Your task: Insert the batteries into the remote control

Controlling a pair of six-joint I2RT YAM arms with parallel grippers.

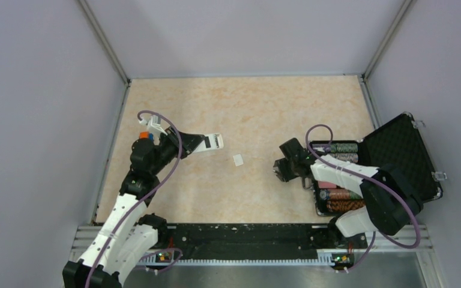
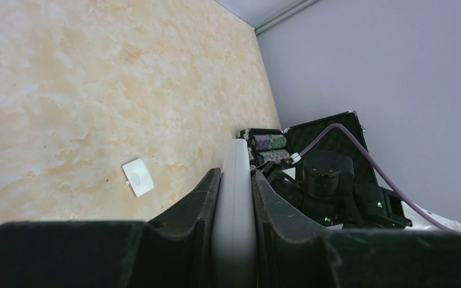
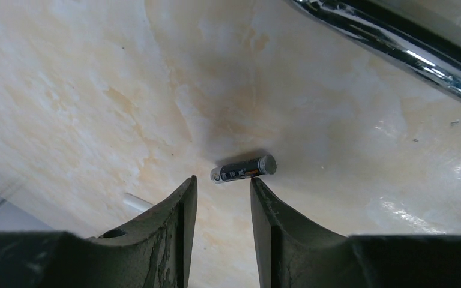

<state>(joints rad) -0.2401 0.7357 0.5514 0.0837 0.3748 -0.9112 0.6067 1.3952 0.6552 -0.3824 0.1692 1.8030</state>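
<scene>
While my left gripper (image 2: 236, 175) clamps the remote control (image 2: 237, 155) by its sides above the table (image 1: 246, 108), my right gripper (image 3: 222, 183) hangs parted and empty over one battery (image 3: 244, 168) lying beside the poker-chip case (image 1: 403, 150). The battery sits just beyond my fingertips, offset toward one finger. Closing from here could nudge it rolling or pinch only its end. I see a second battery in the remote's open compartment.

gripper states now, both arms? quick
Left gripper: shut on the remote.
Right gripper: open, empty; a battery lies just past its fingertips.
</scene>
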